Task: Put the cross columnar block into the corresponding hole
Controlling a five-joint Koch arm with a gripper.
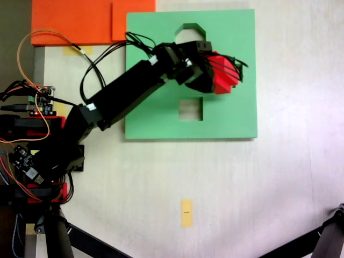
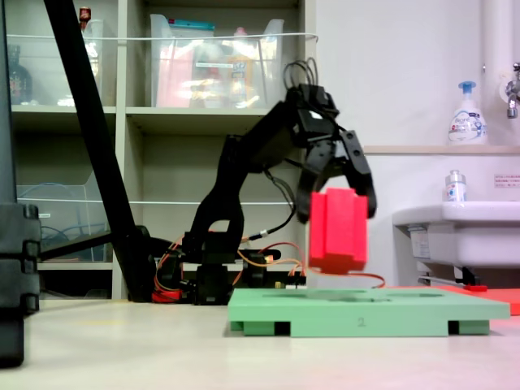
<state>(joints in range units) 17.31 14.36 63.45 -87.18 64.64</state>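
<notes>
The red cross columnar block (image 1: pixel 224 75) (image 2: pixel 337 230) hangs upright a little above the green foam board (image 1: pixel 236 115) (image 2: pixel 366 311), not touching it. My gripper (image 1: pixel 226 74) (image 2: pixel 335 213) is shut on the block's upper part, one finger on each side. In the fixed view from above, the arm and block cover the board's middle right. An octagonal cutout (image 1: pixel 188 29) and a square cutout (image 1: pixel 191 108) show there. The corresponding hole is hidden in that view. In the side view the cutouts are only dark slits whose shape cannot be told.
Orange foam sheets (image 1: pixel 80 21) lie beyond the board's top left corner. A yellow tape tag (image 1: pixel 186 213) is on the table below the board. The arm's base, circuit boards and wires (image 1: pixel 37 102) sit at the left; tripod legs (image 1: pixel 328 236) cross the bottom corners.
</notes>
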